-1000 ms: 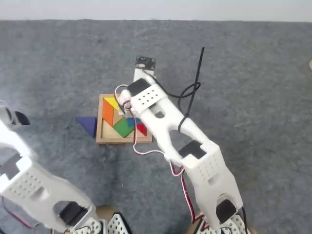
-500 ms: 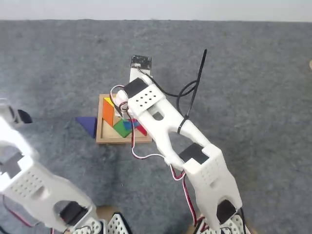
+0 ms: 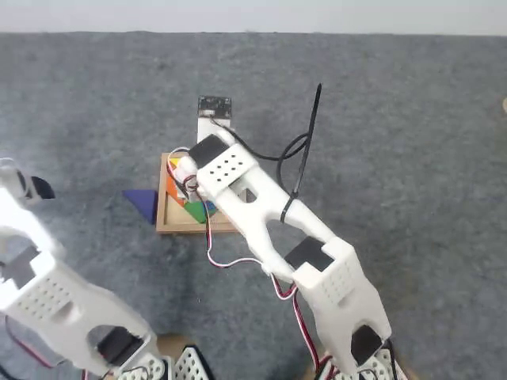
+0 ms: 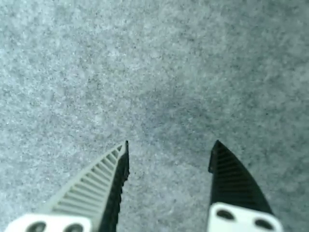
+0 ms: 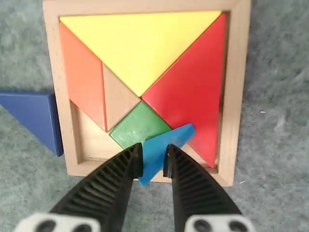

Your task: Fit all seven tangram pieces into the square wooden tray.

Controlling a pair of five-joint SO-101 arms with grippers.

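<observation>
Five pieces lie flat in the square wooden tray (image 5: 232,96). A yellow triangle (image 5: 140,43) runs along the far wall and a red triangle (image 5: 195,94) sits against the right wall. An orange parallelogram (image 5: 81,77) lies against the left wall, and a tan triangle (image 5: 118,94) and a green square (image 5: 139,129) meet near the middle. The tray's near-left corner shows bare wood (image 5: 91,140).

The right gripper (image 5: 152,162) is clenched on a light-blue piece (image 5: 166,142), which is held tilted (its exact shape is hard to read at this angle). The piece's upper tip is over the seam between the green square and the red triangle, and its lower end hangs above the tray's near wall. Whether it touches the pieces beneath cannot be told. In the high view the right arm (image 3: 261,206) stretches across the tray (image 3: 168,227) and covers most of it.

A dark-blue triangle (image 5: 36,113) lies on the grey carpet (image 5: 270,159) outside the tray, just beside its left wall.

The left gripper (image 4: 171,145) hangs over bare carpet with its fingers spread wide and nothing between them. The left arm (image 3: 47,293) is at the carpet's left edge, well apart from the tray.
</observation>
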